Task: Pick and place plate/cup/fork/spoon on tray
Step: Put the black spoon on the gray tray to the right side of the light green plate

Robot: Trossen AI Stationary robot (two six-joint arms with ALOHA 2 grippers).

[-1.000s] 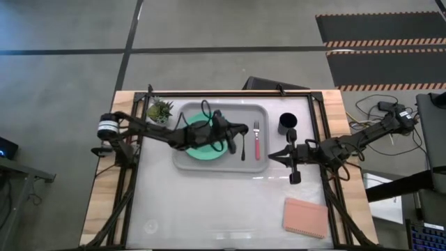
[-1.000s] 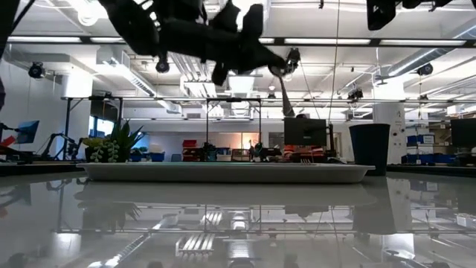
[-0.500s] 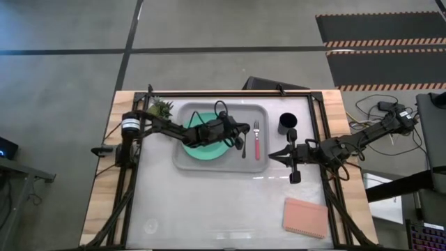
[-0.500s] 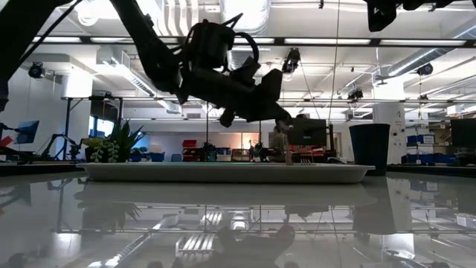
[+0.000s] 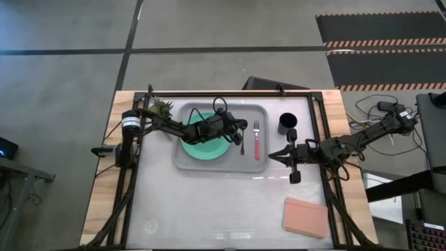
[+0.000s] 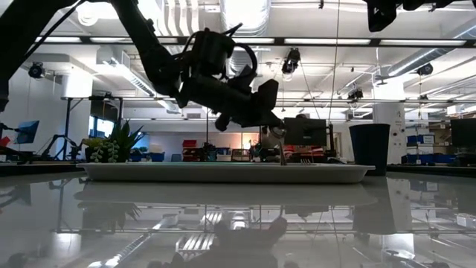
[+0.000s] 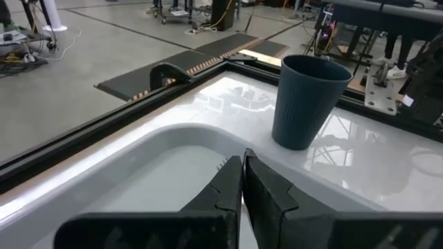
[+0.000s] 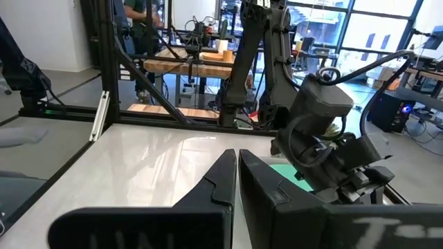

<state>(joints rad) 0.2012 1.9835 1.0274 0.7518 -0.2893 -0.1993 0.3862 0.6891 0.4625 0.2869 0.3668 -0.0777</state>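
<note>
The light-grey tray [image 5: 185, 162] lies at the table's far middle. The mint-green plate [image 5: 202, 148] lies in it, and the pink-handled fork [image 5: 256, 143] lies in its right part. My left gripper [image 5: 239, 130] reaches over the plate, low over the tray [image 6: 149, 170], and is shut on the dark spoon [image 5: 242, 145] between plate and fork. The navy cup [image 5: 287, 124] stands on the table right of the tray and shows ahead of the left fingers [image 7: 304, 100]. My right gripper [image 5: 274, 155] is shut and empty off the tray's near right corner. My left gripper pinches the spoon by its upper end [image 6: 277, 138] between its two fingertips, coming slanting down from the table's left. The spoon hangs tilted below the fingers, with its lower end [image 6: 282, 161] on the tray's floor. In the left wrist view the fingers hide the spoon.
A small potted plant [image 5: 160, 108] stands at the tray's far left corner. A pink rectangular pad [image 5: 305, 217] lies at the table's near right. Black frame rails [image 5: 317, 125] run along the table's sides.
My left gripper has come down from high above the tray with the spoon. The spoon, which hung clear and nearly upright, now leans with its lower end on the tray. My right arm has kept still.
</note>
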